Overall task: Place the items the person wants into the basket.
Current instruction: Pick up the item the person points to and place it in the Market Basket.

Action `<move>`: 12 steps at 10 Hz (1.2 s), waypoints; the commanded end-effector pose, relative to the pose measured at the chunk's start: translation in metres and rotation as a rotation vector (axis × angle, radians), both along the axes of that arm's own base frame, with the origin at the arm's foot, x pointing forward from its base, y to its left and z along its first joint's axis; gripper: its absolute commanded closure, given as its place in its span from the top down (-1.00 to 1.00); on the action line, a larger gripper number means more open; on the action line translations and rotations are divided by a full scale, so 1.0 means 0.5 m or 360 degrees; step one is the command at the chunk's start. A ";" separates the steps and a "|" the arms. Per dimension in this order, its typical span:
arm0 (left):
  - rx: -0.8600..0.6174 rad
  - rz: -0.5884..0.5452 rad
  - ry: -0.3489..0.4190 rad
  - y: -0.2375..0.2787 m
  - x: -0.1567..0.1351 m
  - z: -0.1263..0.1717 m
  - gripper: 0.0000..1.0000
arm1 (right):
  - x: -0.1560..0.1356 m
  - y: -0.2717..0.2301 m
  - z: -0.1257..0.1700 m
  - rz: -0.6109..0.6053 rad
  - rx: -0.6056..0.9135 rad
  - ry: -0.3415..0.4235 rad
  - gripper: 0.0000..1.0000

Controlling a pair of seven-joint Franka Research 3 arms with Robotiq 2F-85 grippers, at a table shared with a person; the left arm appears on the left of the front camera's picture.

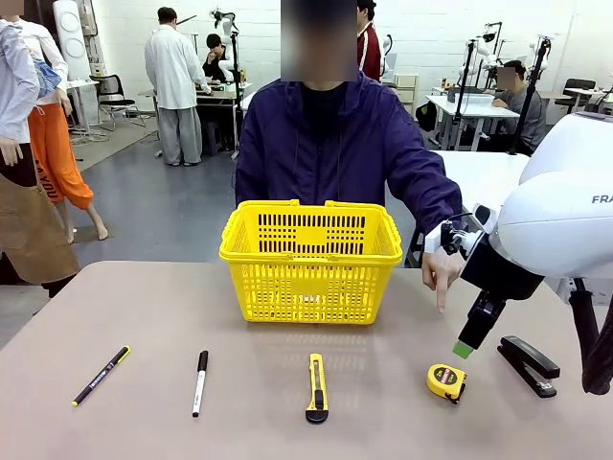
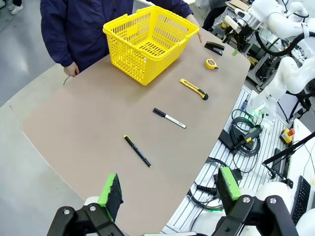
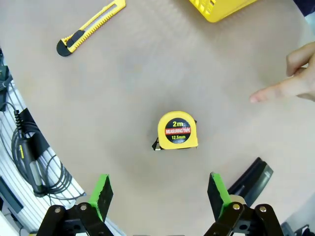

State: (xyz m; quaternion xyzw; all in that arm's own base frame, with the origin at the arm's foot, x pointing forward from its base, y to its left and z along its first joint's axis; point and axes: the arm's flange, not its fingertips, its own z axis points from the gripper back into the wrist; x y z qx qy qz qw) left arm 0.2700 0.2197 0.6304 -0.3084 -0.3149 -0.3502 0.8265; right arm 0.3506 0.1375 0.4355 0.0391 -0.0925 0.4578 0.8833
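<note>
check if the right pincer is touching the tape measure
Apart. The right wrist view shows bare table between the open right pincer and the tape measure.

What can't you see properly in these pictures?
Stapler, right wrist view: partly behind a finger of the right gripper.
Basket, right wrist view: cut by the top edge.
Pen print, front view: too small to read.
Basket floor, front view: hidden by its front wall.

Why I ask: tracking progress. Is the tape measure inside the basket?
No, the tape measure lies on the table, outside the basket.
</note>
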 end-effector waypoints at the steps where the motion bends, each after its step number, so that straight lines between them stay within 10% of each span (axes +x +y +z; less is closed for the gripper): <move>1: -0.0012 -0.0023 -0.0030 0.003 -0.001 0.003 1.00 | 0.000 0.001 0.000 0.0001 0.0000 0.0000 1.00; 12: -0.0012 -0.0023 -0.0030 0.003 -0.001 0.003 1.00 | 0.085 0.095 -0.192 -0.0056 -0.0404 -0.0024 1.00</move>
